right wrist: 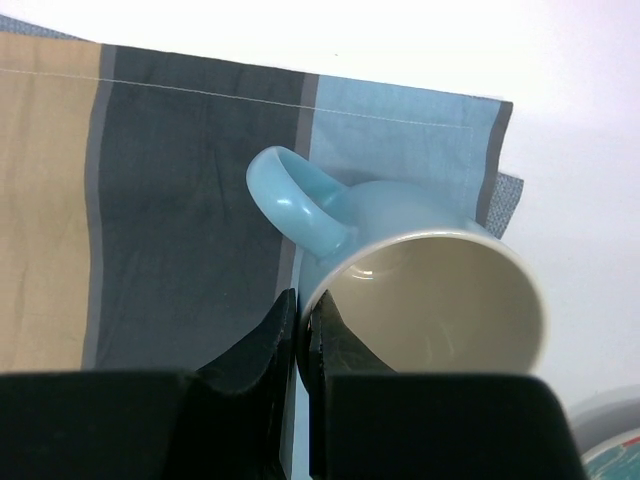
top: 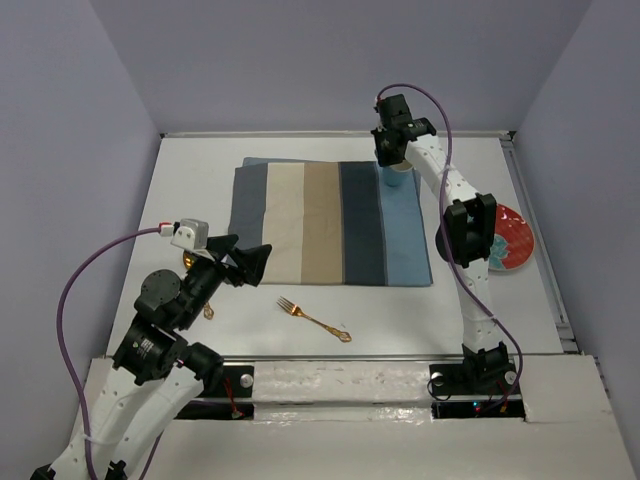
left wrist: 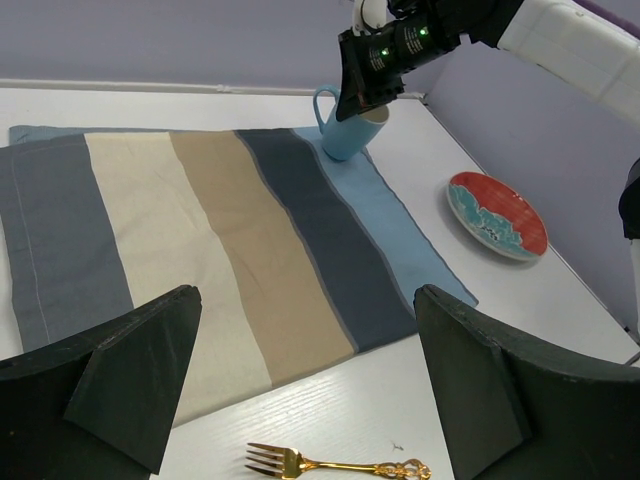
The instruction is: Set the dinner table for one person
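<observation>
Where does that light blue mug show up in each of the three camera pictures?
Top external: the blue mug is at upper right of centre, mostly hidden under the right claw, at the far right corner of the placemat.
Left wrist: top centre, with the claw on its rim.
Right wrist: lower right of centre, seen from above.
Shared landmark: the light blue stripe of the placemat, beside the mug in every view.

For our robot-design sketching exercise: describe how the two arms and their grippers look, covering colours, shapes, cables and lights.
The left arm and right arm have white links joined by black joints. A purple cable loops along each. The left gripper and right gripper carry matte black, wedge-shaped fingers. Green lights glow on the right gripper's body.
</observation>
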### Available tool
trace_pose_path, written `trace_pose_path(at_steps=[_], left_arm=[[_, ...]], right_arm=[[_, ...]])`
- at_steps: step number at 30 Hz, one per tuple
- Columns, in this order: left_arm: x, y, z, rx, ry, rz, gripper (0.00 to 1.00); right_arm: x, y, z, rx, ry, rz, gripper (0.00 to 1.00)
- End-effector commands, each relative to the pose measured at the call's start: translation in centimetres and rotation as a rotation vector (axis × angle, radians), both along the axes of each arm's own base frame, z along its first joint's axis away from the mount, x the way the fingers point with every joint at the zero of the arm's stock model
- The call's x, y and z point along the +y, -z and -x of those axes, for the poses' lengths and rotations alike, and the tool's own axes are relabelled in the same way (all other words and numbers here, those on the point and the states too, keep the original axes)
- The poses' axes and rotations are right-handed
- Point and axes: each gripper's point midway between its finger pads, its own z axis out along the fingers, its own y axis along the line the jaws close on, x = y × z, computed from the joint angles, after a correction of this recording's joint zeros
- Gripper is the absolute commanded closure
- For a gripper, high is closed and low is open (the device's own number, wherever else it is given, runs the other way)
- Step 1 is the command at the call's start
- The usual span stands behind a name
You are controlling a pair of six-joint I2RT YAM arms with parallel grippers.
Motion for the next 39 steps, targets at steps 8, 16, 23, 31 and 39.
trace_pose_path(at_steps=[8, 16, 23, 31, 39], left_arm=[[0.0, -1.2, -0.4, -0.035, -0.003, 0.004, 0.01], [0.0, -1.2, -0.4, -0.035, -0.004, 0.004, 0.01], [0.0, -1.0, -0.5, -0.031, -0.006, 0.002, 0.01], [0.0, -1.1, -0.5, -0.032, -0.007, 0.004, 0.01], [0.0, -1.0, -0.6, -0.029, -0.009, 0.002, 0.01]], right_arm=[[0.8, -3.0, -2.6, -0.124, -0.038, -0.08, 0.93], [0.4, -1.9, -2.2, -0.098, -0.034, -0.06, 0.93], [0.8, -1.3, -2.0, -0.08, -0.048, -0.072, 0.94], [0.8, -1.5, -2.2, -0.088, -0.043, -0.073, 0.63], [1.2, -4.5, -2.9, -0.155, -0.03, -0.116, 0.5]])
